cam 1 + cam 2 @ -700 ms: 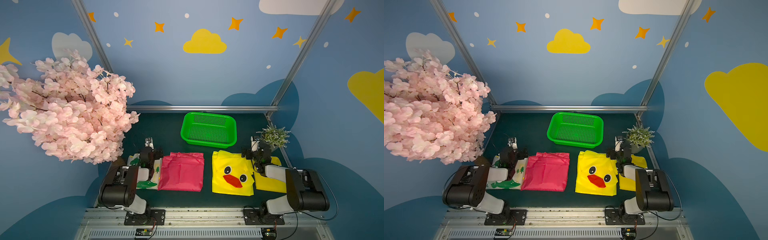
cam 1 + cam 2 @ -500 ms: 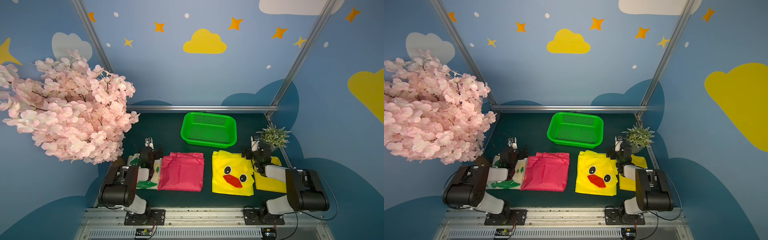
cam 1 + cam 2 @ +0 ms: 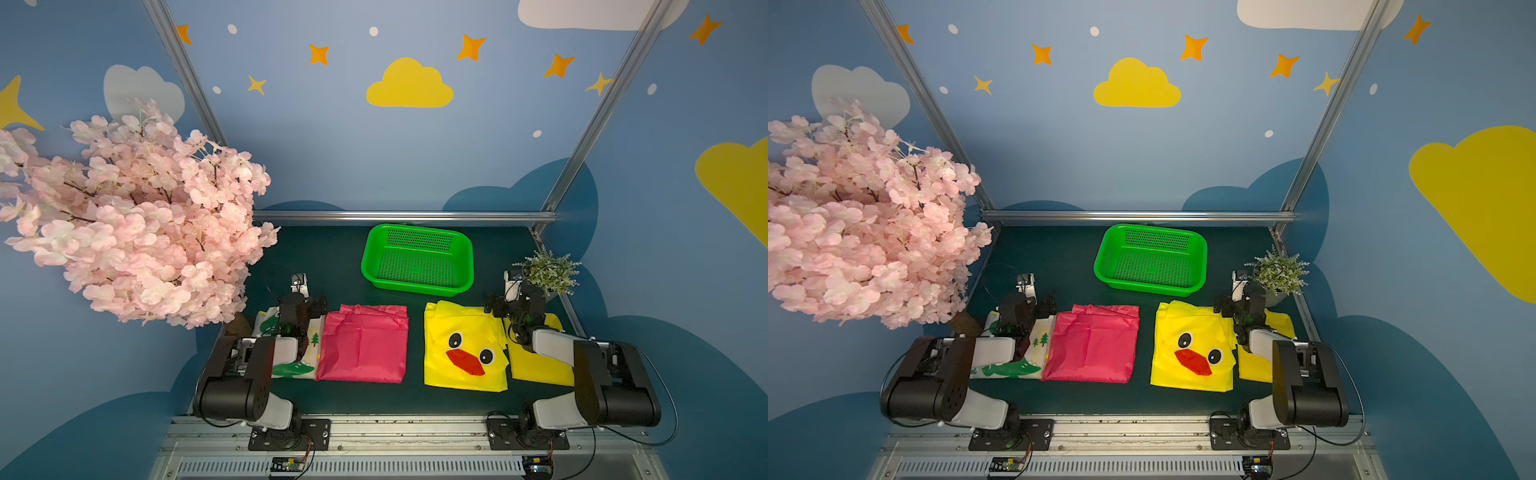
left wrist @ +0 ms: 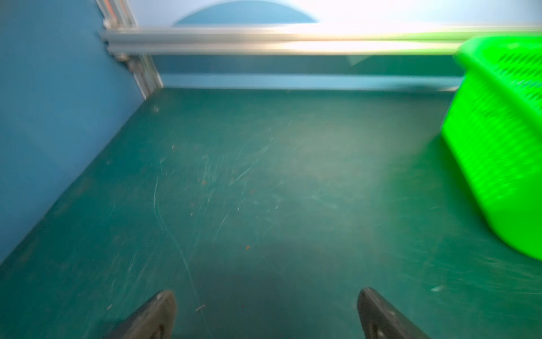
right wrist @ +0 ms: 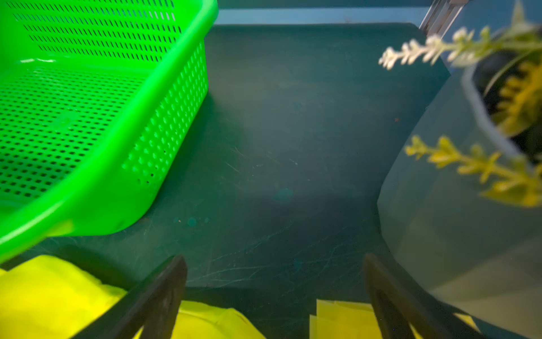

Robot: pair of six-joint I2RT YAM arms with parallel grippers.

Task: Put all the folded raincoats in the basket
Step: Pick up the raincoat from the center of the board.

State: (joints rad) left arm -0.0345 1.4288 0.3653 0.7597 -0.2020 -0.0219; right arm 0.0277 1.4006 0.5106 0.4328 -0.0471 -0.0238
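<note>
The green mesh basket (image 3: 415,286) is sitting upright at the back of the desk (image 3: 332,257). Nearer the front, four folded raincoats are lying flat in a row: white printed raincoat (image 3: 311,347), pink raincoat (image 3: 361,347), duck-faced raincoat (image 3: 463,340), plain yellow raincoat (image 3: 540,370).

Both top views are bright, sharp and evenly lit from above, stretched toward the edges. The left wrist view is motion-blurred, glare washing out the far rail (image 4: 264,41); the right wrist view is dimmer, its potted plant (image 5: 457,229) out of focus.
</note>
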